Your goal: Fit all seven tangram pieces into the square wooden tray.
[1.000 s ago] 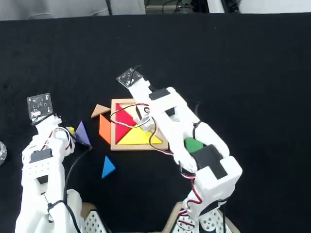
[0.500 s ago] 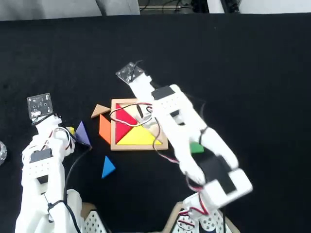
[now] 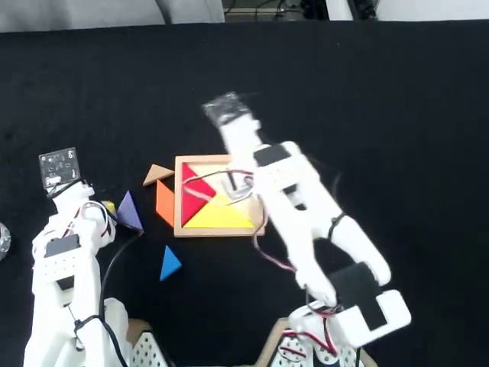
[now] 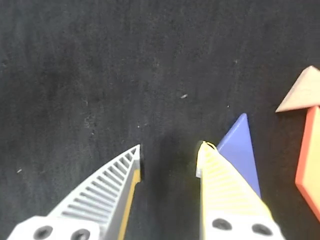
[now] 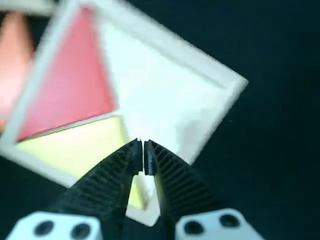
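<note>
A black, felt-like cloth covers the surface [image 3: 397, 107], which fills most of the high view. Close up in the left wrist view, the cloth carries a few pale specks of lint [image 4: 184, 96]. At the far left edge, about midway between near and far, a small round silvery object [image 3: 2, 238] lies on the cloth, only partly visible; what it is cannot be told. Beyond the surface's far edge runs a pale strip [image 3: 76, 14]. It has a grey shape [image 3: 191, 9] left of centre, dark cables or gear [image 3: 306, 9] right of centre, and a white area [image 3: 435, 9] at the far right.
</note>
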Robot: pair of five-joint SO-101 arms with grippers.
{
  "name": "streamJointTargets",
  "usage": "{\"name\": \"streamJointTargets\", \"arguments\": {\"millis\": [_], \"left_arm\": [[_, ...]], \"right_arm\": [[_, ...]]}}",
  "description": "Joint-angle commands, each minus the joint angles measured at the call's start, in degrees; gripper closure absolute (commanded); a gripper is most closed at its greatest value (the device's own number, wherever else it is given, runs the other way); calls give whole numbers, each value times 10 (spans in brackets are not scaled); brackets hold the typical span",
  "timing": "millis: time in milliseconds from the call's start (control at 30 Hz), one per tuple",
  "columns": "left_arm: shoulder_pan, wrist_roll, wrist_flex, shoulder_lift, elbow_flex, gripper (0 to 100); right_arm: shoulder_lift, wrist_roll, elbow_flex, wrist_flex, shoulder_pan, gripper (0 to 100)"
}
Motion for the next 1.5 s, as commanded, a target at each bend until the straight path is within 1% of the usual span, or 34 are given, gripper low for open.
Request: {"name": "streamJointTargets", "arguments": {"millis": [0, 67, 100, 200, 233, 300, 367, 433, 500, 633, 833, 1000, 1133, 1300, 1467], "left_arm": [[33, -42, 34, -4, -40, 810], [102, -92, 71, -4, -56, 810], [138, -106, 107, -4, -77, 810], [217, -110, 234, -4, -178, 809], [233, -111, 273, -4, -211, 809], [251, -111, 328, -4, -262, 808], [259, -118, 356, -4, -288, 808], [263, -140, 361, -3, -291, 808], [275, -147, 358, 16, -291, 808], [275, -140, 316, 131, -323, 808], [262, -74, 316, 343, -448, 808], [267, -40, 313, 437, -508, 808], [260, -38, 308, 470, -524, 808], [240, -40, 258, 477, -503, 807], [219, -41, 244, 476, -502, 807]], "right_arm": [[-33, -16, 36, -67, 26, 987], [-31, -13, 69, -127, 29, 987], [-32, -13, 86, -155, 30, 987], [-32, -12, 114, -201, 53, 987], [-32, -12, 113, -201, 63, 987], [-32, -12, 113, -204, 86, 987], [-32, -12, 111, -204, 105, 987], [-32, -12, 105, -204, 118, 987], [-32, -12, 102, -204, 129, 987], [-32, -12, 100, -205, 149, 987], [-32, -16, 103, -222, 179, 987], [-32, -13, 104, -226, 181, 987], [-32, -13, 104, -226, 180, 987], [-31, -13, 104, -227, 179, 987], [-29, -13, 104, -229, 179, 987]]}}
